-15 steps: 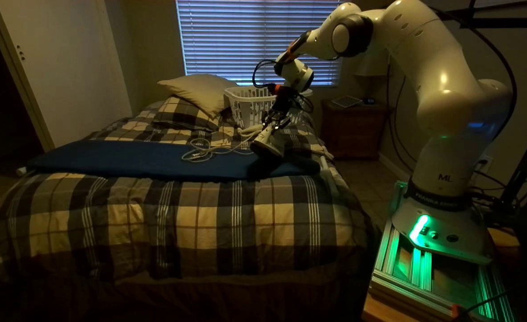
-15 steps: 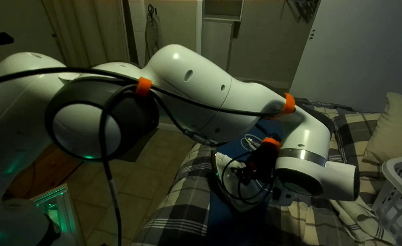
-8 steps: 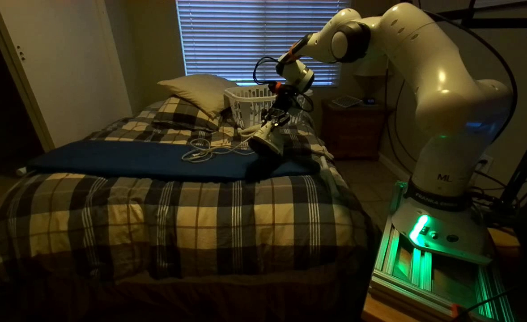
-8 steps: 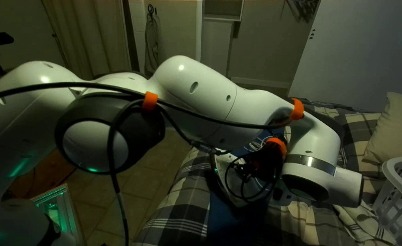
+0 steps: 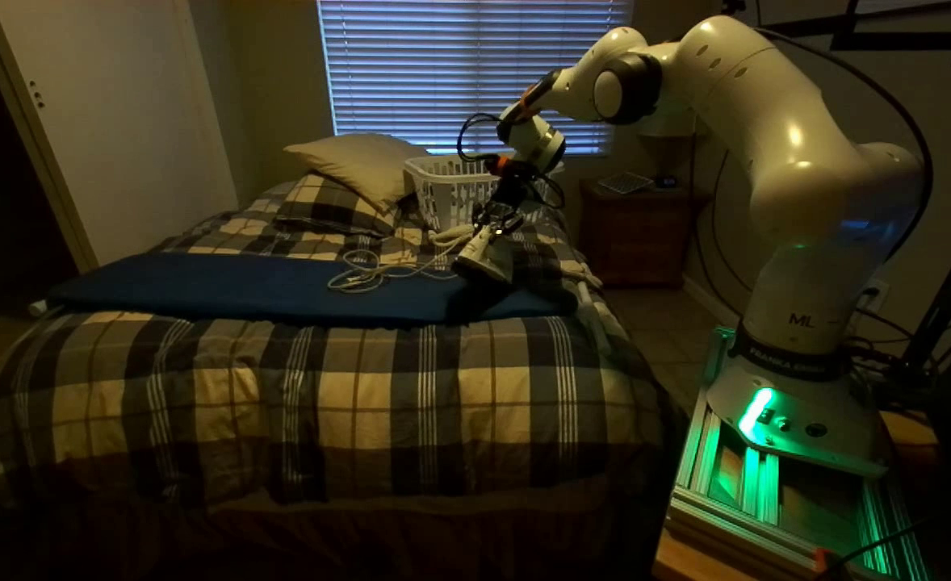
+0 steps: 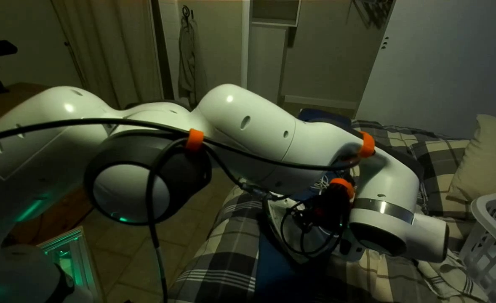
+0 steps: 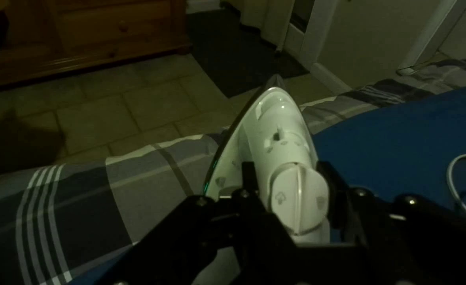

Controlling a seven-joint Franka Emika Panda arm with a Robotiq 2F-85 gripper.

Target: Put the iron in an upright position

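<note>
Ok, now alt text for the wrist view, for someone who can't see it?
A black claw grips a white iron near its round dial; the iron points toward the top of this dim picture. Plaid bedding shows mainly at left and a blue board with a pale cord at right; beyond lie a tiled floor and wooden drawers.

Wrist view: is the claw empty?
No: the clothes iron is in the claw, its round dial showing between the two dark fingers.
</note>
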